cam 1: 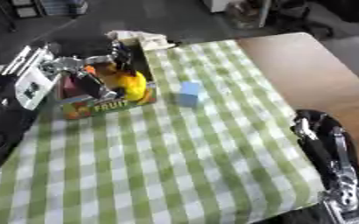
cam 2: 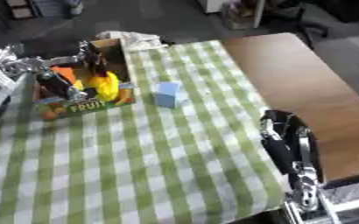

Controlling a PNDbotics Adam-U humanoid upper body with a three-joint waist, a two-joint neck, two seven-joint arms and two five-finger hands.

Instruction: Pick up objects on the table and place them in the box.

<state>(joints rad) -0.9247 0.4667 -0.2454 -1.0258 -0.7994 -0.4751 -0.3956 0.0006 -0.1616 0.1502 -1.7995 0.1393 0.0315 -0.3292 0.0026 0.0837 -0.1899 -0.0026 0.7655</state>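
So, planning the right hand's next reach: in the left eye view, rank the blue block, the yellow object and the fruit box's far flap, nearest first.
From the right hand:
1. Blue block, on the cloth, beside the box.
2. Yellow object, inside the box.
3. Far flap, at the table's back edge.

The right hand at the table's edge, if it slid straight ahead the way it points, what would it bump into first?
Probably nothing soon. The right hand points up along the bare wooden table. The blue block sits off to its left, though depth is hard to judge.

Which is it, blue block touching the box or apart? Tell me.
Apart. The left eye view shows a strip of checked cloth between the blue block and the box.
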